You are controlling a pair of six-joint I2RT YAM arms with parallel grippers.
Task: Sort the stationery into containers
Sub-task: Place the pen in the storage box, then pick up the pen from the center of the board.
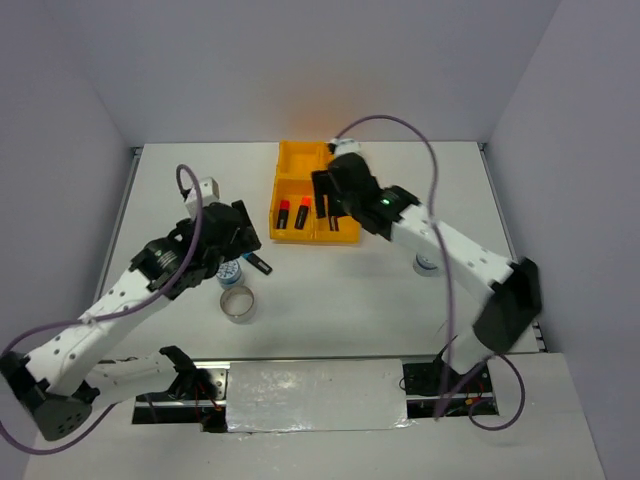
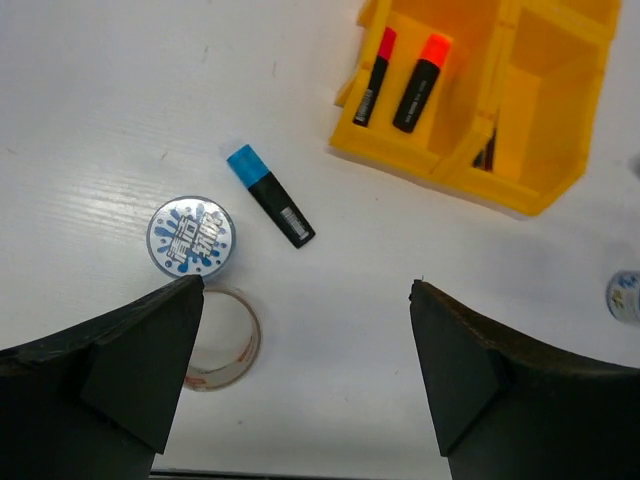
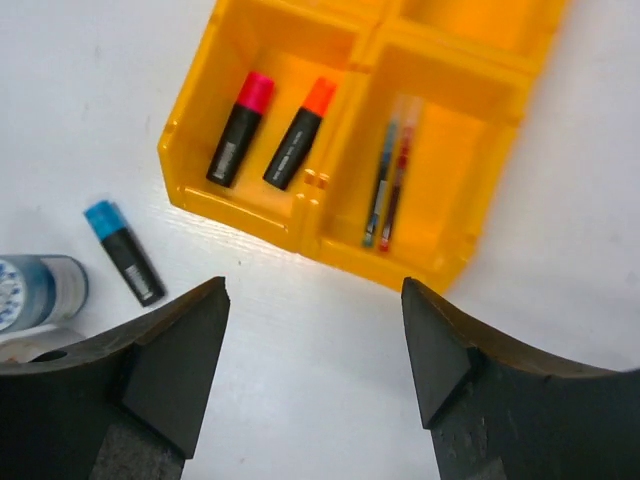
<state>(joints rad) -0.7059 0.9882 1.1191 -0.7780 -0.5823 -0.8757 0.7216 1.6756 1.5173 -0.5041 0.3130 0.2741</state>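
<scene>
Tabletop [image 2: 120, 100]: blue highlighter [image 2: 270, 195] beyond left gripper [image 2: 303, 287].

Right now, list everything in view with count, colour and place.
Tray: one, yellow-orange, four compartments, far middle of the table.
Pink-capped highlighter: one, black body, tray's near-left compartment.
Orange-capped highlighter: one, black body, same compartment.
Teal pen: one, near-right compartment.
Dark red pen: one, beside the teal pen.
Blue-capped highlighter: one, on the table before the tray.
Rolls: two, blue-white; left roll beside the blue-capped highlighter, right roll on the table's right side.
Tape ring: one, greyish, next to the left roll.
Table: one, white.
Left gripper: one, black, open near the tape ring.
Right gripper: one, black, open above the tray's near edge.
</scene>
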